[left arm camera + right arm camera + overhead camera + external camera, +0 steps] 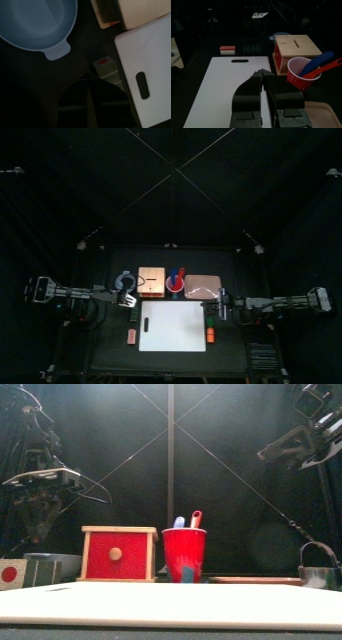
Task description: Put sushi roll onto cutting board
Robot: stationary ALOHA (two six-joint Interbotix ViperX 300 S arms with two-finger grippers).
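White cutting board [174, 606] bare, red cup [185, 552] holding utensils

I'm seeing my right tool [265, 80] as two glossy black curved jaws rising from a blocky black housing. From overhead, both arms [80, 293] are slim black links with pale grey metal fittings near the outer joints. Dark cables loop beside the left arm in my front view.

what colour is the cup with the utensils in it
Red; the cup shows best in the right wrist view.
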